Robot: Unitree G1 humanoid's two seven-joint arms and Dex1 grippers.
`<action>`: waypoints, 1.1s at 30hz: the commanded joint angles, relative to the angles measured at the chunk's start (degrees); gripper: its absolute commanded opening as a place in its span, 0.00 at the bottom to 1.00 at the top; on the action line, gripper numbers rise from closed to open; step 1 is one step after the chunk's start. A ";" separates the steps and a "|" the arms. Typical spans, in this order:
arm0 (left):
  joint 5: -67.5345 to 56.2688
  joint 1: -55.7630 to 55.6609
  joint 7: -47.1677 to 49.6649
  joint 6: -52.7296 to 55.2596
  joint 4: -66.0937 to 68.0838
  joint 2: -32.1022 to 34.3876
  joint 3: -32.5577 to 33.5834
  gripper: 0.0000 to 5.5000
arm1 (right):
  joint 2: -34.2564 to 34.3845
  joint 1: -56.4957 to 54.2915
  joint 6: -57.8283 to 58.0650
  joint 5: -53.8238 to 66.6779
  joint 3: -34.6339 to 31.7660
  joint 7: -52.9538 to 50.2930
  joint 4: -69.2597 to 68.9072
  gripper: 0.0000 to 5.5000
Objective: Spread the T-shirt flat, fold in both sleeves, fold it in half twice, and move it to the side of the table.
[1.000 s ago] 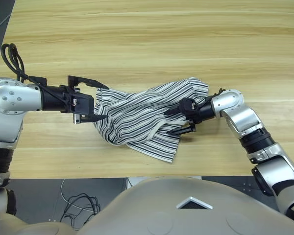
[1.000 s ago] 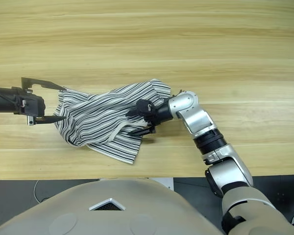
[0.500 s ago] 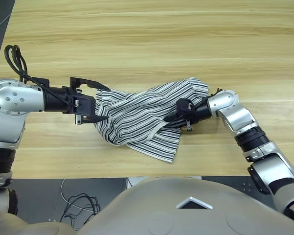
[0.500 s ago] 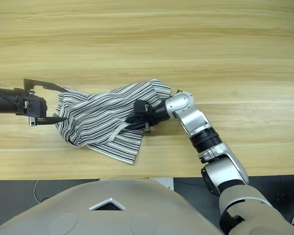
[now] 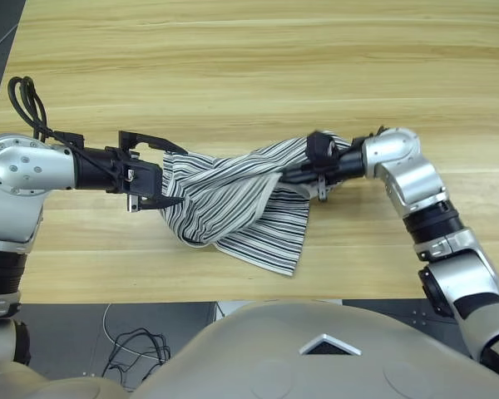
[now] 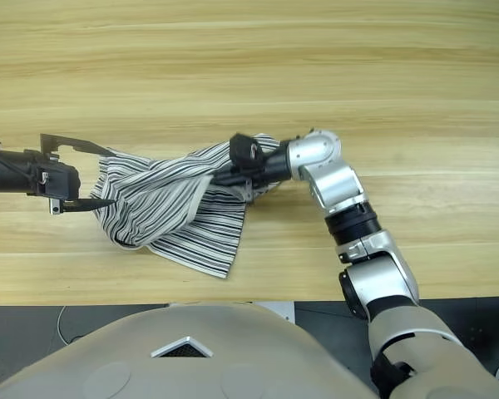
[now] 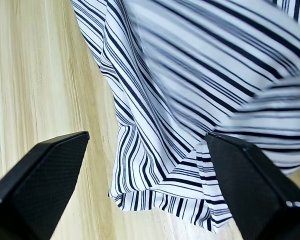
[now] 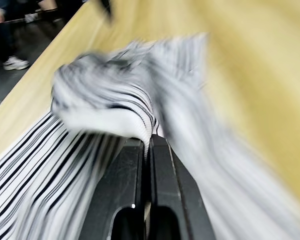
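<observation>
We're looking at what seems to be a robotics lab or test room. A broad light-wood tabletop (image 5: 249, 66) is stretching right across the view, and loose cables (image 5: 145, 342) are trailing over the dark floor (image 5: 58, 320) just below its near edge.

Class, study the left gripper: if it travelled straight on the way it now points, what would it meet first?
The left gripper, jaws open, points at the black-and-white striped T-shirt. The shirt's bunched edge lies directly ahead and seems to sit between the jaws, so that would be met first, though depth is unclear.
</observation>
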 commanded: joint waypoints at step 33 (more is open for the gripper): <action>24.32 -5.66 1.09 -4.64 -1.09 -5.63 -17.81 0.79 | 14.54 -33.18 -9.48 -40.92 1.05 -51.42 61.20 0.25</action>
